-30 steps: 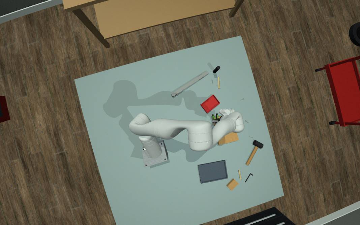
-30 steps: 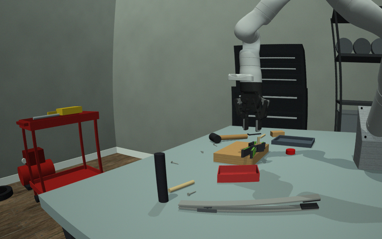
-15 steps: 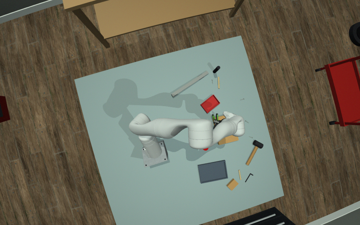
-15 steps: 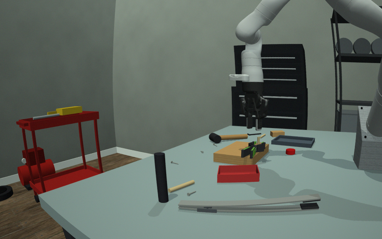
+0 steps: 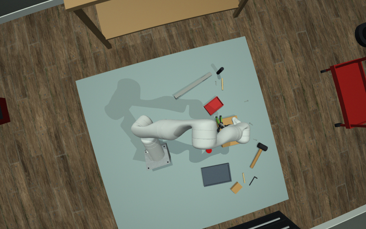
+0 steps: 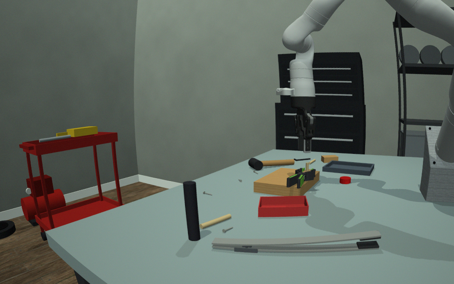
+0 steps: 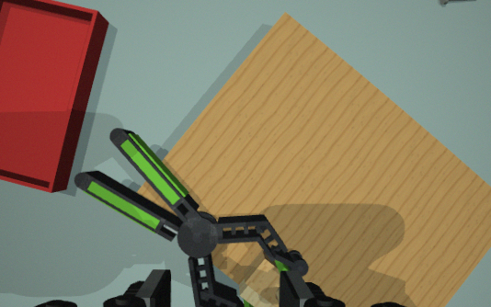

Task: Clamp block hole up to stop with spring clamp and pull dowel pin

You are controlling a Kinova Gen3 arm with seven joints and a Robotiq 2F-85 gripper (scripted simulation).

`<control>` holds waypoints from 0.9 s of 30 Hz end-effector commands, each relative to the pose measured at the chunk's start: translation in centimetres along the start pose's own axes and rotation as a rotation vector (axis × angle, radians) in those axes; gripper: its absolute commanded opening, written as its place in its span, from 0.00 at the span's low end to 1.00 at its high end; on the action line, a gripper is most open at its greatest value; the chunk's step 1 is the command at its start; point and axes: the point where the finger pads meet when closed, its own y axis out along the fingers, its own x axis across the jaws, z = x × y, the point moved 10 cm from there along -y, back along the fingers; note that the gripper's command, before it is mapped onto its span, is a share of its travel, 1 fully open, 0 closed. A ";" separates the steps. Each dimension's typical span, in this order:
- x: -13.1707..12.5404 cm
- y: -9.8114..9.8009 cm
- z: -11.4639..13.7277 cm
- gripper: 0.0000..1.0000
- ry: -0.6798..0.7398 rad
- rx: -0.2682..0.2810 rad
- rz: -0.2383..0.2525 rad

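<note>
My gripper (image 6: 304, 149) (image 7: 226, 289) is partly open and empty, above the bench board (image 5: 230, 143) (image 6: 272, 179) (image 7: 322, 115). The black and green spring clamp (image 5: 221, 125) (image 6: 301, 177) (image 7: 198, 235) sits at the board's edge, its handles sticking out over the edge towards the red tray. Its jaws reach around the pale small block (image 7: 264, 274), which is partly hidden by the clamp and a finger. The dowel pin (image 6: 307, 166) stands upright behind the clamp in the exterior view. The stop and any gap beside the block cannot be made out.
A red tray (image 5: 213, 105) (image 6: 283, 211) (image 7: 41, 92) lies close to the clamp handles. A dark tray (image 5: 216, 175) (image 6: 348, 168), a red disc (image 5: 208, 151) (image 6: 345, 180), a mallet (image 5: 256, 157) (image 6: 277, 163) and a standing black cylinder (image 5: 220, 70) (image 6: 191, 211) are around the board.
</note>
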 end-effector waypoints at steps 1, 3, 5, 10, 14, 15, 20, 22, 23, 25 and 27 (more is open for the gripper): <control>0.0 -0.2 0.1 0.54 0.036 -0.006 0.003; 0.3 -0.3 -0.1 0.54 0.086 -0.005 0.002; 0.5 -0.3 -0.3 0.54 0.135 -0.004 0.002; 1.2 -0.5 -0.8 0.54 0.251 -0.002 0.000; 1.6 -0.6 -1.1 0.54 0.336 0.000 -0.002; 1.8 -0.7 -1.2 0.54 0.356 0.000 -0.002; 2.1 -0.8 -1.4 0.54 0.413 0.002 -0.003; 2.3 -0.8 -1.6 0.54 0.448 0.003 -0.004; 2.4 -0.9 -1.7 0.54 0.465 0.004 -0.005; 2.5 -0.9 -1.8 0.54 0.496 0.005 -0.005; 2.7 -1.0 -1.9 0.54 0.524 0.006 -0.006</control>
